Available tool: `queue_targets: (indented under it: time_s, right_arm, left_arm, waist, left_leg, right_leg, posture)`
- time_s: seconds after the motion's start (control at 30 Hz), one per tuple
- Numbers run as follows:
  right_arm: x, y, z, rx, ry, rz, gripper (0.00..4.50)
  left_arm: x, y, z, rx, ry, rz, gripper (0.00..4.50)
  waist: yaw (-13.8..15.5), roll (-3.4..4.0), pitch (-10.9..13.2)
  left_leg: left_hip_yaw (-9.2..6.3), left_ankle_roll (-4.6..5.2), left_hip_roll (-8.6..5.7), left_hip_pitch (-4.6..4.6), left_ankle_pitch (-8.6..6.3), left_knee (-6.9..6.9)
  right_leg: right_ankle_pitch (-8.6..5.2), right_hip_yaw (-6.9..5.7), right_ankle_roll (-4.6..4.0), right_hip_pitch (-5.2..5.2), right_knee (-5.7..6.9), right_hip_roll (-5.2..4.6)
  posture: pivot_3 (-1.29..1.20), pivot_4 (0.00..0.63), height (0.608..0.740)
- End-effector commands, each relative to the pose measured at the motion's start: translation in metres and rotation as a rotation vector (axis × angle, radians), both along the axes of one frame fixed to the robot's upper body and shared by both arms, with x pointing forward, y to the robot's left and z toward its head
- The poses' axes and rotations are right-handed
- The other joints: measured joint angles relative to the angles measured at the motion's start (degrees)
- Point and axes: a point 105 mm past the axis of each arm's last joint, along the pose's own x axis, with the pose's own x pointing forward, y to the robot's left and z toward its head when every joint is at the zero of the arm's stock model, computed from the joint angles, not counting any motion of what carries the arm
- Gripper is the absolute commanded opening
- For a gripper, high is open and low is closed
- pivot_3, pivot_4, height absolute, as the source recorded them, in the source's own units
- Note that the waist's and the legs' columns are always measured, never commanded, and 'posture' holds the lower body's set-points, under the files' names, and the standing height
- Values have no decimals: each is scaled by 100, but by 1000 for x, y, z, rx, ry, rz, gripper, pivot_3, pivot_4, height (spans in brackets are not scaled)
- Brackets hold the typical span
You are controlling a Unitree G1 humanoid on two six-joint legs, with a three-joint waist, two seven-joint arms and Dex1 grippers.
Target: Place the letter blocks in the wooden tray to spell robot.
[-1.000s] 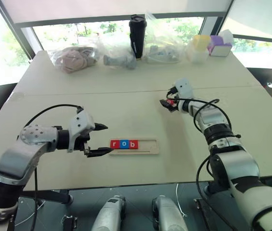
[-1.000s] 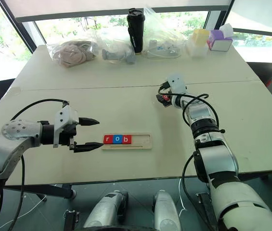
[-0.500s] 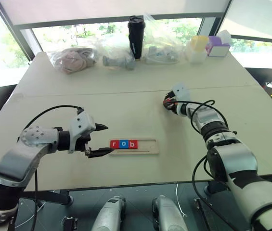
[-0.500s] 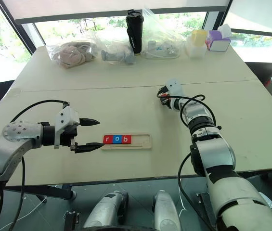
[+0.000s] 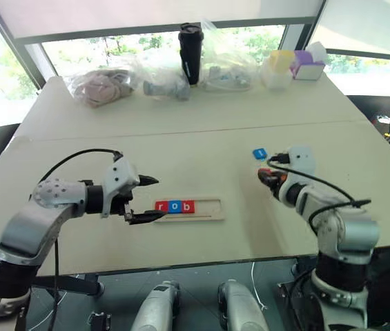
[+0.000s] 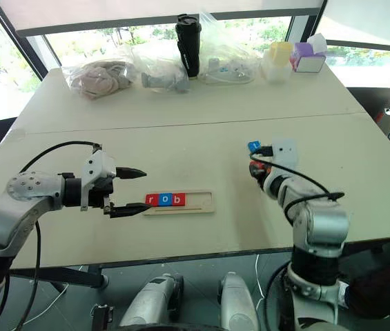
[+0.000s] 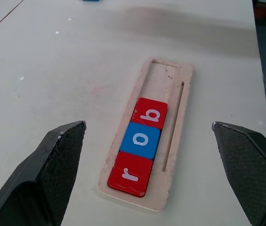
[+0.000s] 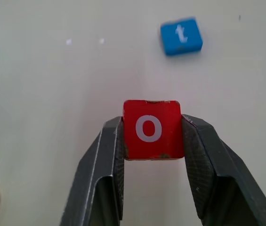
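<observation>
The wooden tray [image 5: 208, 208] lies in the middle of the table with three letter blocks in its left end: red r [image 7: 130, 173], blue o [image 7: 141, 140] and red b [image 7: 150, 113]. My left gripper [image 5: 161, 198] is open just left of the tray, its fingers [image 7: 57, 155] spread to either side of that end. To the right of the tray, my right gripper [image 8: 152, 132] is shut on a red o block [image 8: 152, 128], just above the table. A blue t block [image 5: 259, 153] lies loose on the table a little beyond it.
Along the far edge stand a black tumbler [image 5: 189, 43], several plastic bags of items [image 5: 101, 84], and a yellow box [image 5: 278, 65] and a purple box [image 5: 307, 63]. A seam [image 5: 181, 131] crosses the table behind the tray.
My right gripper has shut on the red o block and drawn it back toward me, leaving the blue t block behind. The left arm has stayed still.
</observation>
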Motion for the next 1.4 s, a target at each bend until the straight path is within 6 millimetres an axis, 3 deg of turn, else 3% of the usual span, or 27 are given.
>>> queue_targets:
  time_s: [0.03, 0.27, 0.33, 0.47, 0.6, 0.7, 0.77, 0.83, 1.0, 1.4]
  right_arm:
    - [-7, 6, 10, -17, -31, -63, 1146]
    - [-15, 21, 2, -3, 12, -84, 1146]
    - [-16, 23, 0, -10, 19, -69, 2195]
    - [-15, 7, 5, -85, 4, -19, 4130]
    - [-6, -13, 25, -133, -64, 80, 4130]
    - [-3, -11, 50, -137, -177, 307, 4130]
    - [-14, -6, 61, -175, -273, 548, 4130]
    - [-27, -9, 46, -237, -244, 765, 4130]
    - [-29, -31, -2, -395, -136, 1011, 4130]
    - [25, -35, -24, -600, -158, 1194, 4130]
  left_arm:
    - [3, -4, 6, -3, -34, -34, 4500]
    - [7, -6, 7, -5, -40, -45, 4500]
    - [7, -4, 7, -3, -42, -39, 4500]
    - [6, -1, 7, 5, -43, -28, 4500]
    - [6, 0, 7, 8, -45, -19, 4500]
    - [5, 1, 7, 7, -45, -16, 4500]
    - [5, 1, 6, 7, -44, -16, 4500]
    - [6, 0, 6, 8, -45, -18, 4500]
    - [7, -1, 8, 9, -51, -20, 4500]
    - [2, 7, 11, 22, -59, 15, 4500]
  waist:
    - [10, 0, 0]
    - [21, 0, 0]
    - [20, 0, 0]
    - [18, 0, 0]
    - [21, -2, 1]
    - [19, -4, 3]
    - [17, -4, 4]
    - [34, -6, 4]
    - [16, -16, 4]
    - [19, -21, 7]
  left_leg:
    - [1, -4, 0, -1, -2, 2]
    - [11, 1, -6, -8, 1, -4]
    - [14, 1, -7, -8, 1, -7]
    - [13, 1, -6, -8, 1, -3]
    - [13, 1, -7, -8, 1, 0]
    - [15, 2, -6, -9, 1, -1]
    - [14, 5, -1, -9, 0, -3]
    - [13, 10, 1, -9, -3, -10]
    - [24, 26, -6, -10, -13, 4]
    - [42, 28, 6, -7, -16, 4]
  right_leg:
    - [1, 0, -1, 0, -1, -1]
    - [7, -3, -11, -3, -15, -3]
    - [7, -2, -9, -4, -15, -3]
    - [6, -3, -8, -3, -14, -3]
    - [-1, -5, 3, 3, -19, -8]
    - [-7, -6, 13, 5, -25, -10]
    - [-8, -9, 14, 8, -30, -7]
    - [-11, -15, 20, 15, -42, -6]
    - [-10, -22, 24, 42, -78, -9]
    - [20, -16, 0, 29, -81, -8]
  posture:
    - [0, 150, 740]
    - [0, 150, 740]
    - [0, 150, 740]
    - [0, 150, 740]
    - [0, 150, 740]
    - [0, 150, 740]
    - [0, 150, 740]
    - [0, 150, 740]
    - [0, 150, 740]
    - [0, 150, 740]
